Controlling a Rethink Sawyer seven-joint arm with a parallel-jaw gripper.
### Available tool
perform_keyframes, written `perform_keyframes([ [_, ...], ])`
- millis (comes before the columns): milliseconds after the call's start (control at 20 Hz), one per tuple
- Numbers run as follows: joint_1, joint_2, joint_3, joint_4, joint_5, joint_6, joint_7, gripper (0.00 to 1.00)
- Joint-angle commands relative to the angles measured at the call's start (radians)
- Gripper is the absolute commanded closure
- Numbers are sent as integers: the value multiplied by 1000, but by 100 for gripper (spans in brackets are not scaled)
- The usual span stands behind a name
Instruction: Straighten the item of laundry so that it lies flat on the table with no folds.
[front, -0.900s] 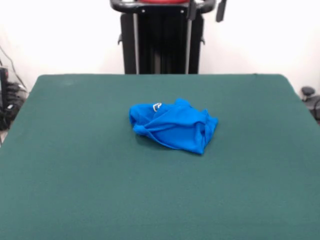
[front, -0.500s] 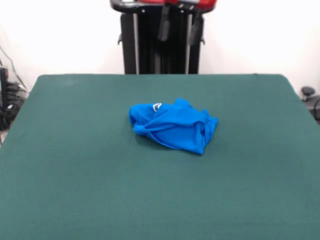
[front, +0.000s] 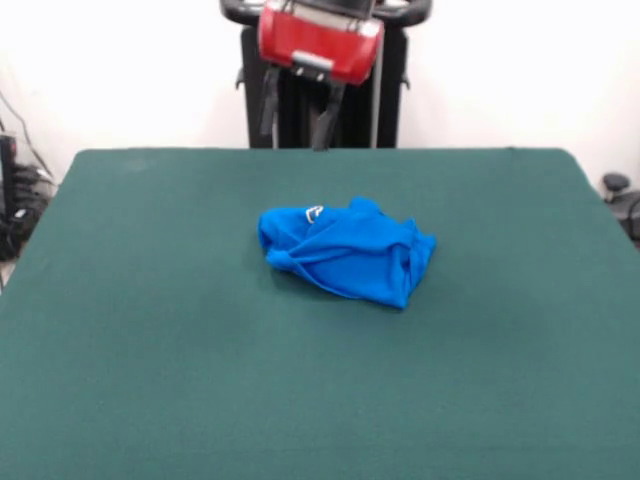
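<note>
Blue laundry (front: 345, 250) bunched mid-table (front: 150, 350), edges clear; fingers (front: 268, 100) apart above far edge.

No text, brand or number can be read. The crumpled bright blue fabric garment (front: 345, 250) bears a small white mark (front: 314, 212) at about its eleven o'clock edge, possibly a logo, too small to decipher.

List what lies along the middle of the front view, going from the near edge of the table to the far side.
Bare green table → crumpled blue item of laundry, white mark at its far-left edge → more bare table → gripper, its jaws hanging apart above the far edge.
</note>
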Motion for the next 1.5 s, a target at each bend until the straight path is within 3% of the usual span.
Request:
perform_keyframes([
  [50,-34,109,26,24,77,-129,297,0],
  [450,-241,99,110,60,31,-206,203,0],
  [750,-452,189,216,-31,-18,-225,111,0],
  [950,-518,227,249,-77,-27,-208,81,0],
  [1300,-655,165,318,-93,-72,-130,20,0],
  [1500,-731,101,369,-47,-109,-121,14,0],
])
